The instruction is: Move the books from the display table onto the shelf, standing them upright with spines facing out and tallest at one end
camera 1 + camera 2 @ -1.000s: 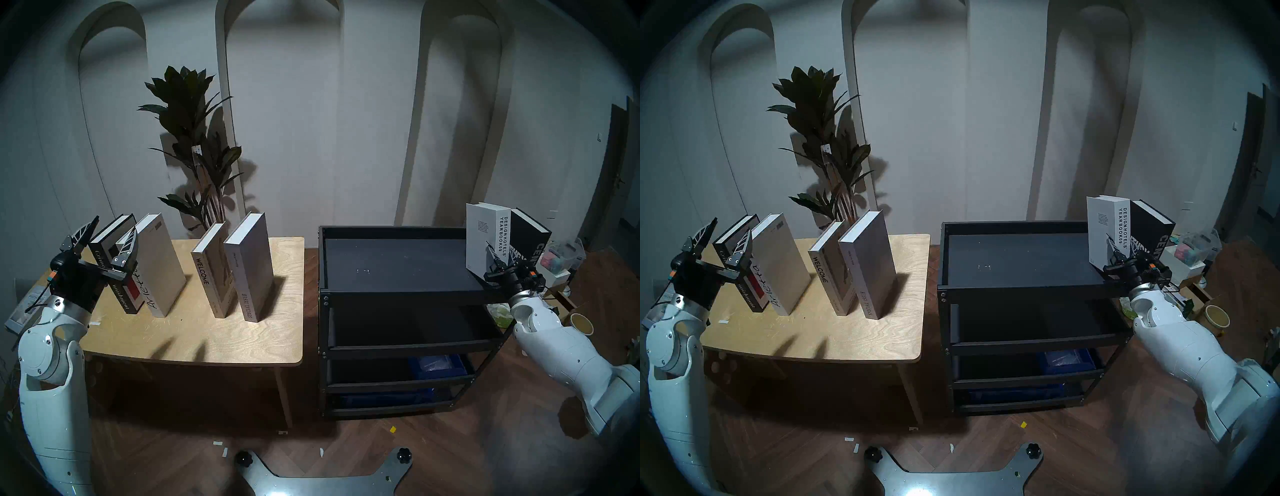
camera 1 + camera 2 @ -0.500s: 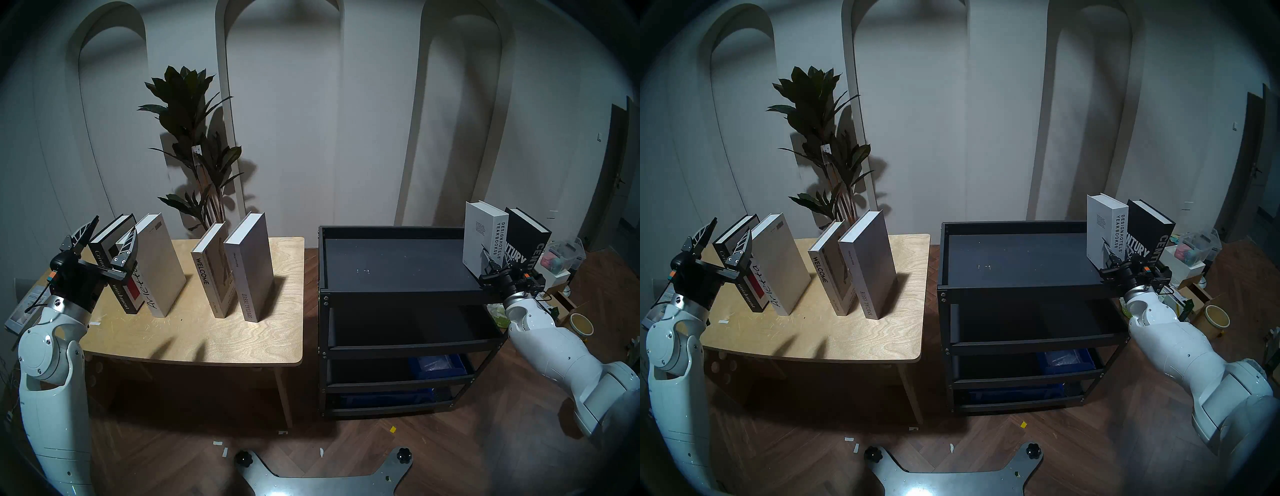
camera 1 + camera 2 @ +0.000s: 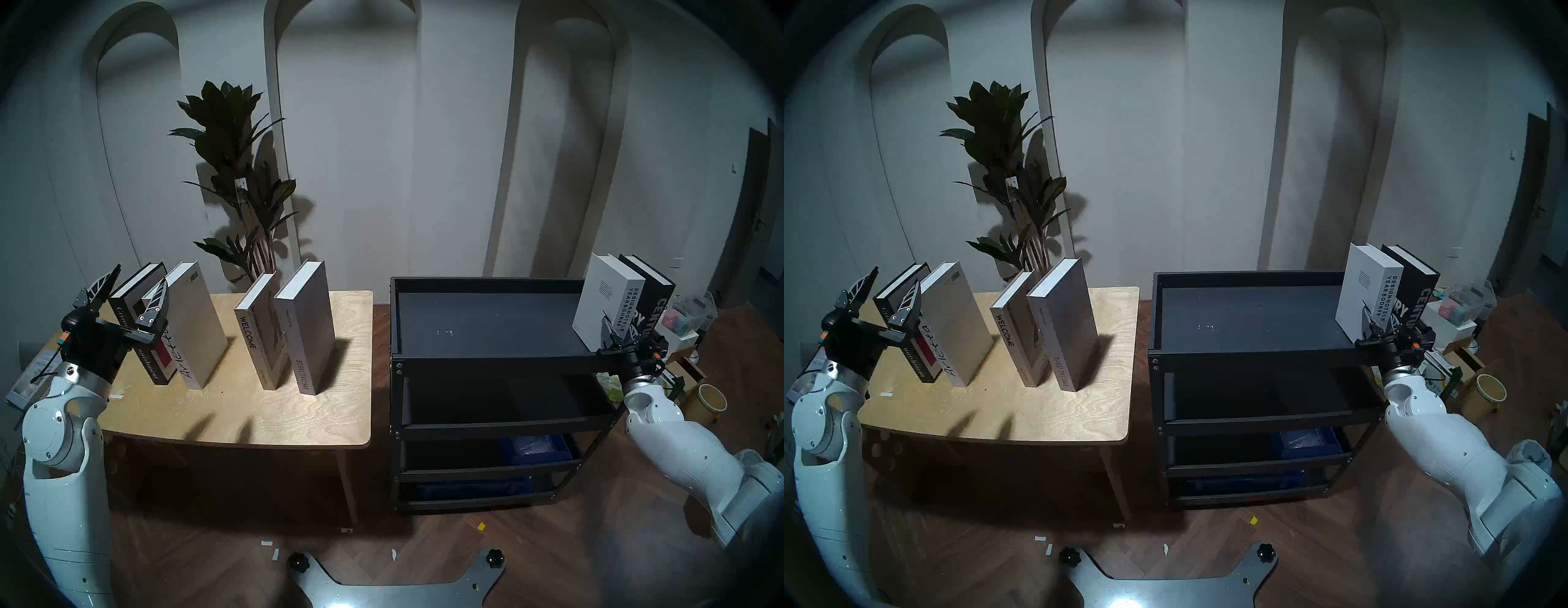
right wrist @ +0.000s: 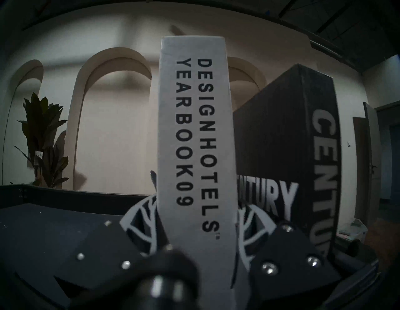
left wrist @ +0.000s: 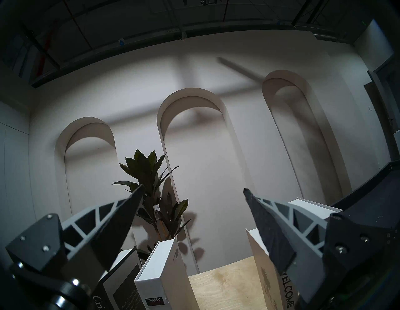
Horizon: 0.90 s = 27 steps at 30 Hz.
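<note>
At far left, the left gripper [image 3: 127, 297] hangs with its jaws spread wide in the air, above and in front of the black Crime and Punishment book [image 3: 138, 322], gripping nothing. Four books stand on the table [image 3: 271, 416]: that one, the pale Arietta [image 3: 199, 322] just beside it, then Welcome [image 3: 259, 331] and Special Issue [image 3: 307, 327], all upright. Further right, two books are on the shelf [image 3: 488, 322], at its right end: the white Designhotels Yearbook [image 3: 602, 297], clenched low on its spine by the right gripper [image 3: 618, 335], and the black Century [image 3: 655, 293] right against it. Letting go before the Yearbook sits flat inside the rimmed tray could probably tip it leftward, since nothing props that side. The left gripper, lowered carelessly, might knock Arietta over. That makes six books, two grippers, one table, one shelf.
</note>
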Each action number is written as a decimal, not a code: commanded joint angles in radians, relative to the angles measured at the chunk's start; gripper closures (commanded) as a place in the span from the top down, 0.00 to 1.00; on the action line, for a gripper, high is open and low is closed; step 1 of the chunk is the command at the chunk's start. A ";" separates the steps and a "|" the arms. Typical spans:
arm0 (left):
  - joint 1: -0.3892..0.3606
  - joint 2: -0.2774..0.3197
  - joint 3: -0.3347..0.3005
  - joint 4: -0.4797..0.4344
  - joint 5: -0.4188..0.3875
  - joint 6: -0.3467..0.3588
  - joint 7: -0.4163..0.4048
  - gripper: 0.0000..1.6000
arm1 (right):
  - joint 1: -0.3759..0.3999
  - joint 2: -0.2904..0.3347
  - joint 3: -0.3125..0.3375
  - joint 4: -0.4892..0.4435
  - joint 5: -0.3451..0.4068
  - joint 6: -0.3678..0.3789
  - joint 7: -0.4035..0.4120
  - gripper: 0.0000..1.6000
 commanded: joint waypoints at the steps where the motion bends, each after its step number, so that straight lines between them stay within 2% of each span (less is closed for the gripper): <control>1: -0.008 0.004 -0.003 -0.013 0.000 -0.007 0.000 1.00 | -0.056 0.034 0.010 -0.050 0.017 -0.003 -0.026 0.00; 4: -0.008 0.005 -0.003 -0.013 0.000 -0.007 0.001 1.00 | -0.052 0.031 0.007 -0.057 0.013 0.005 -0.048 0.00; 5: -0.008 0.005 -0.003 -0.013 0.000 -0.007 0.001 1.00 | -0.051 0.031 0.006 -0.060 0.011 0.006 -0.052 0.38; 6: -0.008 0.005 -0.003 -0.013 0.000 -0.007 0.001 1.00 | -0.051 0.031 0.005 -0.065 0.009 0.008 -0.058 0.48; 7: -0.008 0.005 -0.003 -0.013 0.000 -0.007 0.001 1.00 | -0.050 0.031 0.004 -0.068 0.007 0.009 -0.064 0.77; 9: -0.008 0.005 -0.003 -0.013 0.000 -0.007 0.001 1.00 | -0.045 0.029 0.002 -0.070 0.003 0.013 -0.072 1.00; 18: -0.008 0.005 -0.003 -0.013 0.000 -0.007 0.001 1.00 | -0.038 0.027 0.003 -0.084 -0.010 0.022 -0.097 1.00; 27: -0.008 0.005 -0.003 -0.013 0.000 -0.007 0.001 1.00 | -0.097 0.088 0.031 -0.205 -0.015 -0.008 -0.153 1.00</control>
